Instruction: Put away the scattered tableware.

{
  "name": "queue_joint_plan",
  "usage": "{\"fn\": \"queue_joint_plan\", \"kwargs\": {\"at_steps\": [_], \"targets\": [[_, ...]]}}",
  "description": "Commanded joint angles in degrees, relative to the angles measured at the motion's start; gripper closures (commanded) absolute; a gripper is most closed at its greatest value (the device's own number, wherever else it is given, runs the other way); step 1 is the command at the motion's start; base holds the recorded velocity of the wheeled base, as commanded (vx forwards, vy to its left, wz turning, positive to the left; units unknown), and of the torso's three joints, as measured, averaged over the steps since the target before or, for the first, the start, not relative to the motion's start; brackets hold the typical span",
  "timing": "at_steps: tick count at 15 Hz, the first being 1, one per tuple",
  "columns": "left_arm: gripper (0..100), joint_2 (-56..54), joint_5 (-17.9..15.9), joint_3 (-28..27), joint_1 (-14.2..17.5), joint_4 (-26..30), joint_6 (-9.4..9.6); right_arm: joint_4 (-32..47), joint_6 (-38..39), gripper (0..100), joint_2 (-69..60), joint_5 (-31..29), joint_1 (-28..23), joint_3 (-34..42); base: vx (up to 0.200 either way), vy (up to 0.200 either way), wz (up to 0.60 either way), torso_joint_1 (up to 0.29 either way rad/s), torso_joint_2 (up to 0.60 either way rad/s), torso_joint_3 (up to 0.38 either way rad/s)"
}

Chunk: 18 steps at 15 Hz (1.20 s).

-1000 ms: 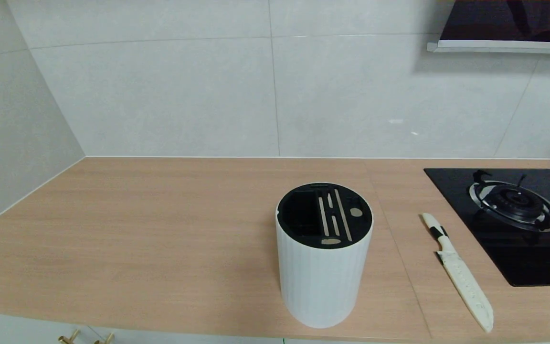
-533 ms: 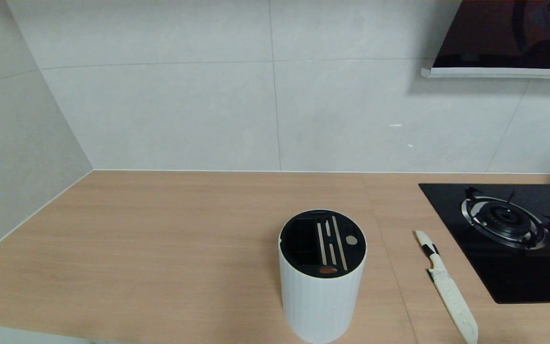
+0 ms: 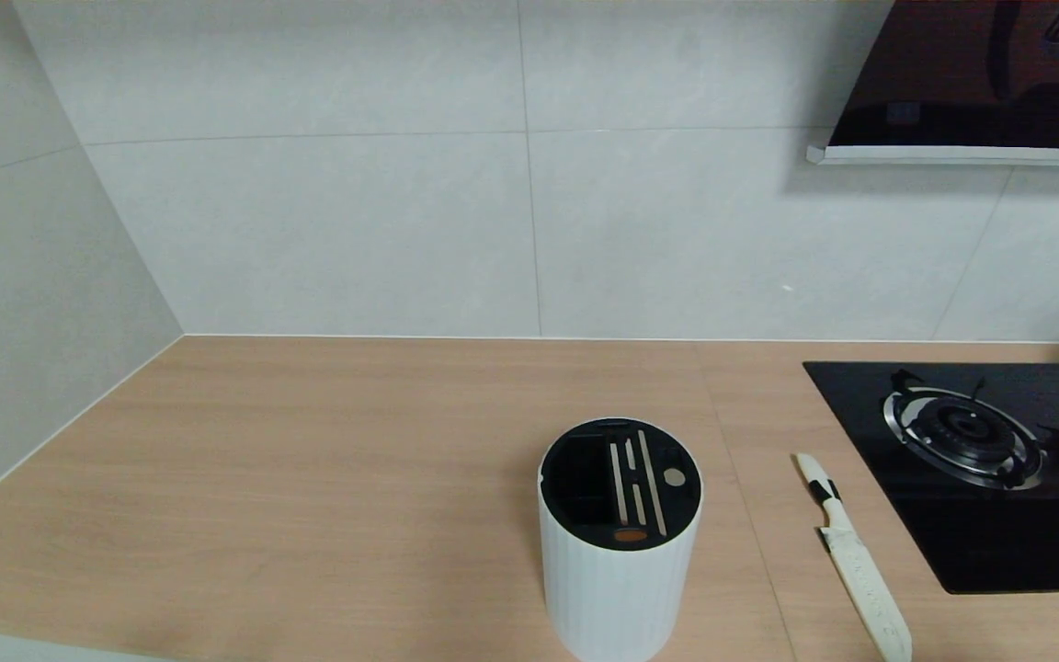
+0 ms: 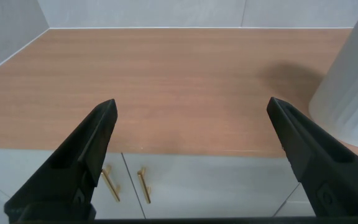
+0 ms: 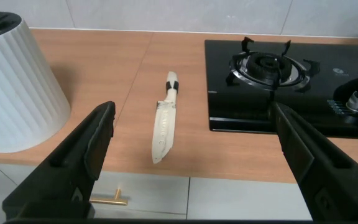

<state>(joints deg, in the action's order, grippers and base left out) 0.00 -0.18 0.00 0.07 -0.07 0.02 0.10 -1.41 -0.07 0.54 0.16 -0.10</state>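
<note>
countertop [image 3: 309, 460]: we see a light wood-grain surface running along the tiled wall [image 3: 355, 202] and into the corner on the robot's left
knife block [image 3: 612, 588]: a white ribbed cylinder stands upright near the counter's front edge; its black top has one large open compartment, several narrow slots beside it and two small round openings, and we see nothing in any of them
gas hob [image 3: 952, 542]: a black glass panel is set into the counter to the right, with a round burner [image 3: 962, 432] under a metal pan support
knife [image 3: 851, 563]: the cream-white knife, with a black band on its handle, lies flat on the counter between the knife block and the gas hob, touching neither; its handle points toward the wall and its blade toward the front edge, where the tip lies close to the rim
range hood [image 3: 971, 83]: a dark glossy panel hangs on the wall above the hob
left gripper [image 4: 191, 104]: its two dark fingers are spread wide with nothing between them; it is held off the front edge of the counter, with the knife block off to one side and brass cabinet handles [image 4: 143, 185] below
right gripper [image 5: 192, 107]: its fingers are likewise spread wide and hold nothing; it too is held off the front edge, and we see the knife lying between the two fingers farther off, well apart from them
</note>
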Motion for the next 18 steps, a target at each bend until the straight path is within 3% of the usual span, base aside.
{"fn": "queue_joint_plan", "kwargs": {"at_steps": [1,8,9,11,14,18], "targets": [[0,0.00,0.01,0.00,0.01,-0.01,-0.02,-0.01,0.01,0,0.07,-0.01,0.02,0.01,0.000,0.000,0.00,0.000,0.00,0.000],[0,0.00,0.01,0.00,0.01,-0.01,0.06,-0.54,-0.43,0,0.07,-2.47,0.02,-0.25,0.000,0.000,0.00,0.000,0.00,0.000],[0,0.00,0.01,0.00,0.01,-0.01,-0.02,-2.38,-0.34,0,0.07,-3.79,0.02,-4.21,0.000,0.000,0.00,0.000,0.00,0.000],[0,0.00,0.01,0.00,0.01,-0.01,0.06,1.13,-0.34,0,2.45,-3.17,0.11,-11.06,0.000,0.000,0.00,0.000,0.00,0.000],[0,0.00,0.01,0.00,0.01,-0.01,-0.02,3.77,-0.17,0,9.65,1.57,0.11,-15.20,0.000,0.000,0.00,0.000,0.00,0.000],[0,0.00,0.01,0.00,0.01,-0.01,-0.02,3.68,-0.08,0,27.67,2.45,0.37,-25.21,0.000,0.000,0.00,0.000,0.00,0.000]]}}
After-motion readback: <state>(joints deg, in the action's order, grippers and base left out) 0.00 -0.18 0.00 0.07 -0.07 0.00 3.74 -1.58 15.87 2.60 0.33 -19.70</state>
